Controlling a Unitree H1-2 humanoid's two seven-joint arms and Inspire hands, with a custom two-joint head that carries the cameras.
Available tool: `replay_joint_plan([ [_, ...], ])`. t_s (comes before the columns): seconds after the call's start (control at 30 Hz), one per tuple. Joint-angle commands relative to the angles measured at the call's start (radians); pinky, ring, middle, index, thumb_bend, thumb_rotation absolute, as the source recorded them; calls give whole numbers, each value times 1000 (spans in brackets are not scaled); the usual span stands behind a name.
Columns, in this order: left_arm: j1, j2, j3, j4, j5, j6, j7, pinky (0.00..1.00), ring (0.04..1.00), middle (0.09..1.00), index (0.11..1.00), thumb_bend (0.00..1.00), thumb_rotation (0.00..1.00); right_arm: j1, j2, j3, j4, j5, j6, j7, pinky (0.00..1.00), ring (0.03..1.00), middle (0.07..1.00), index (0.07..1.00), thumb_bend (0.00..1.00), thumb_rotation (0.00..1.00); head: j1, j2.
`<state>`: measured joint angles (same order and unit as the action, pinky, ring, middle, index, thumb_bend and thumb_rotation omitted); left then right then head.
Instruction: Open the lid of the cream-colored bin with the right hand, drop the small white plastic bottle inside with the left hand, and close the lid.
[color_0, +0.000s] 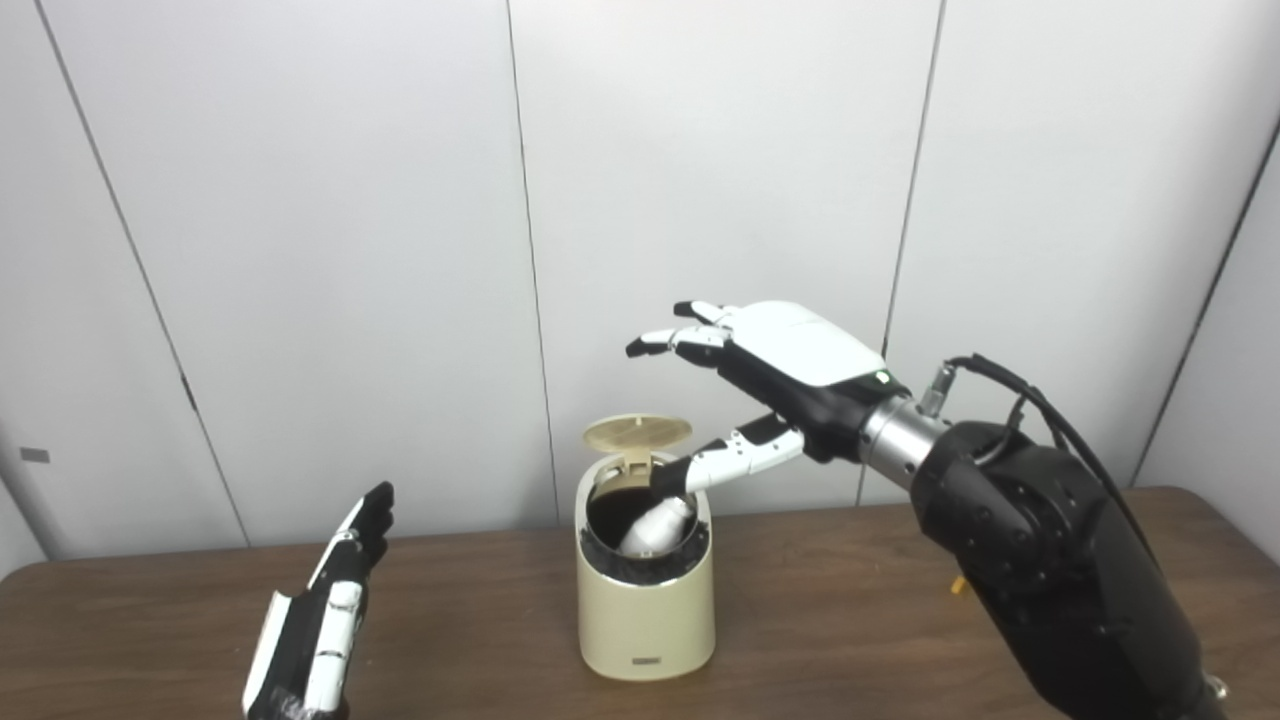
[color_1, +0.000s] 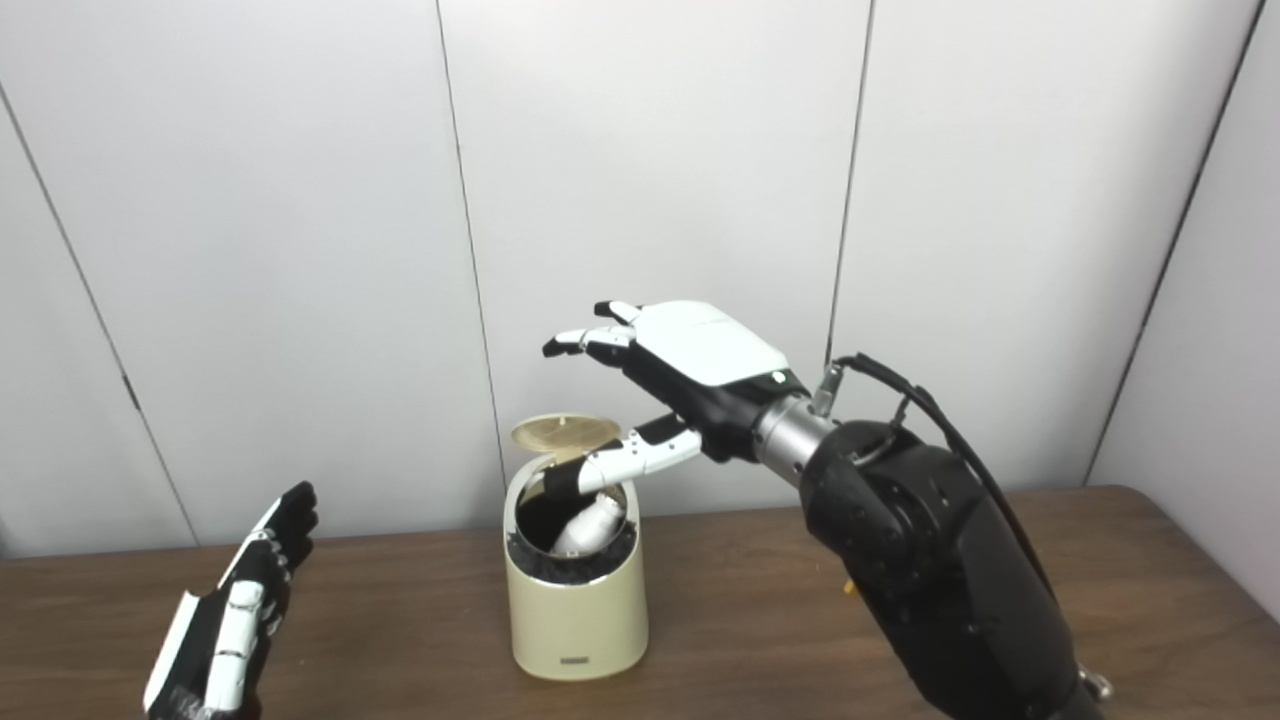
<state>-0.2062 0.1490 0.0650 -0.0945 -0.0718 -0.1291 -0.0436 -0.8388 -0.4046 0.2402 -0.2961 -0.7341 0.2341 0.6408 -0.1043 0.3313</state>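
Your right arm (color_0: 1060, 560) fills the lower right of the frame, closest to the camera, a black bulk running up and left to the right hand (color_0: 770, 385) at centre. That hand holds nothing: its fingers are spread and reach left above the bin, while the thumb angles down toward the rim of the opening. Whether the thumb touches the rim, you cannot tell from these views.

Next in size is the wooden table (color_0: 900, 600) across the bottom of the frame. On it, at lower centre, stands the cream-colored bin (color_0: 645, 610), upright, with its lid (color_0: 637, 432) tipped back on its hinge at the rear, so the mouth is open. The left hand (color_0: 325, 610) sits at lower left, well apart from the bin, fingers straight and apart, empty.

Smallest is the small white plastic bottle (color_0: 657, 527), lying tilted inside the bin against the dark liner.

By my reading, opening and dropping are done, and closing the lid is the step in hand. Your next move calls for bringing the right fingers behind or over the raised lid and pressing it forward and down, with the thumb kept out of the opening.

From the right eye view the thumb crosses the bin's opening below the raised lid; the left eye view shows a gap between them and more of the bottle.
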Motion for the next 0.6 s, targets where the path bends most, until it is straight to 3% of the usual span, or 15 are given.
replay_joint_plan([
  [0.0,-20,2,8,-48,5,-10,5,1000,985,977,964,593,1000,-71,-13,-2,9,2,6,6,937,970,858,847,1000,998,0,0],
  [0.27,-18,-5,16,-59,-6,-3,3,1000,983,977,964,584,1000,-77,-14,38,74,1,23,56,952,960,863,837,1000,1000,0,1],
  [0.57,-18,-9,19,-63,-3,-3,4,1000,974,972,963,577,1000,-50,-14,55,131,10,-21,23,923,944,859,833,1000,1000,3,3],
])
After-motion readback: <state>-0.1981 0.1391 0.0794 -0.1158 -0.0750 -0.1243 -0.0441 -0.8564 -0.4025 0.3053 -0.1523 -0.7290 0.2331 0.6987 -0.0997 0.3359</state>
